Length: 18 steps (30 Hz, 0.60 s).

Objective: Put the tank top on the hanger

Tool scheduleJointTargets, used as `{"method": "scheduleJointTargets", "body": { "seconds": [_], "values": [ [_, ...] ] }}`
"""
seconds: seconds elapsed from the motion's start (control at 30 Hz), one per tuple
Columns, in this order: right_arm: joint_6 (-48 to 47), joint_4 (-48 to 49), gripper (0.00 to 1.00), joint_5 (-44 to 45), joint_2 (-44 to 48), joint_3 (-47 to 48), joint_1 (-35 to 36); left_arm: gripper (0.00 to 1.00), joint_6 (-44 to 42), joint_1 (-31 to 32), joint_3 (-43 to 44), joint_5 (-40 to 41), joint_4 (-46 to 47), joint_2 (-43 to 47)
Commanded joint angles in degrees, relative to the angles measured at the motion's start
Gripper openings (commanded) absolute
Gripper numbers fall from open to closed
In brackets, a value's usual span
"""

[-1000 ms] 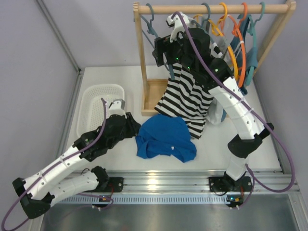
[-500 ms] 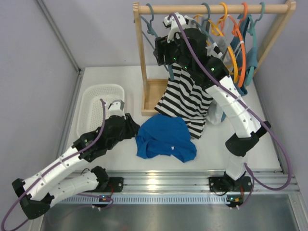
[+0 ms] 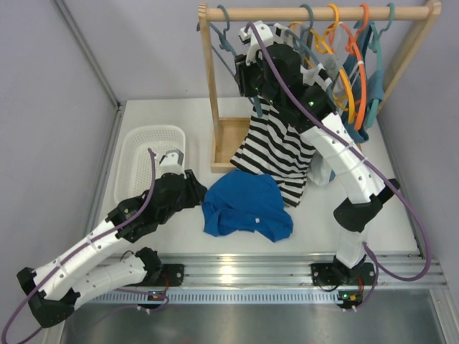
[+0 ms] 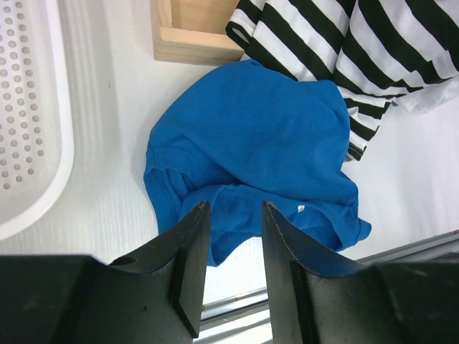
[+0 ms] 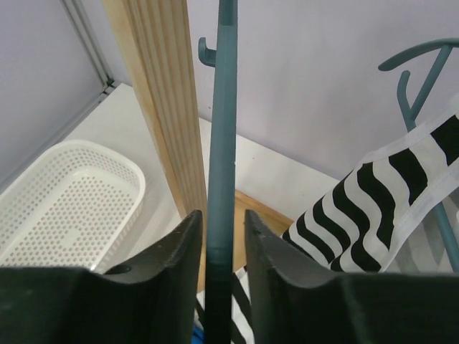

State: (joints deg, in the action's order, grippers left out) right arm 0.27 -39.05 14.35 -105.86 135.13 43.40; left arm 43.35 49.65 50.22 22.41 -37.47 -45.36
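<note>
The royal-blue tank top (image 3: 247,204) (image 4: 258,143) lies crumpled on the white table in front of the rack. My left gripper (image 3: 199,192) (image 4: 233,215) hovers part open well above its left edge, with nothing between the fingers. The slate-blue hanger (image 3: 228,46) (image 5: 222,143) hangs at the left end of the rail. My right gripper (image 3: 242,72) (image 5: 224,215) is raised to it. Its fingers stand close on either side of the hanger's bar, with thin slits still showing on both sides.
The wooden rack (image 3: 315,13) also carries a black-and-white striped top (image 3: 276,147), a yellow hanger (image 3: 346,82), an orange hanger (image 3: 362,72) and a teal top (image 3: 373,86). Its post (image 5: 168,107) stands just left of the right fingers. A white basket (image 3: 147,154) sits at the left.
The right gripper stayed at about the same height and its jaws narrowed from wide apart to close around the hanger's bar. The left arm and the tank top stayed still.
</note>
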Motion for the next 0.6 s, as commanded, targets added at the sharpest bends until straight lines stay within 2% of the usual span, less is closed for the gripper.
{"method": "scheduleJointTargets", "body": {
  "seconds": [0.0, 0.07, 0.1, 0.2, 0.57],
  "values": [
    [-2.03, 1.34, 0.28, 1.73, -0.04, 3.12, 0.81, 0.40, -0.20, 0.10, -0.21, 0.96, 0.21, 0.63],
    [-2.12, 1.61, 0.18, 2.26, -0.22, 3.21, 0.81, 0.40, -0.20, 0.10, -0.21, 1.05, 0.12, 0.80],
    [-2.12, 1.69, 0.09, 2.44, -0.13, 3.21, 0.81, 0.40, -0.29, 0.10, -0.21, 1.14, 0.03, 0.80],
    [-2.03, 2.66, 0.00, 2.70, -0.13, 3.21, 0.90, 0.40, -0.37, 0.10, -0.21, 1.49, -0.23, 0.98],
    [-0.89, 10.48, 0.00, 7.97, 4.00, -1.88, 1.52, 0.40, -0.37, 0.10, -0.29, 1.49, -0.32, 0.98]
  ]
}}
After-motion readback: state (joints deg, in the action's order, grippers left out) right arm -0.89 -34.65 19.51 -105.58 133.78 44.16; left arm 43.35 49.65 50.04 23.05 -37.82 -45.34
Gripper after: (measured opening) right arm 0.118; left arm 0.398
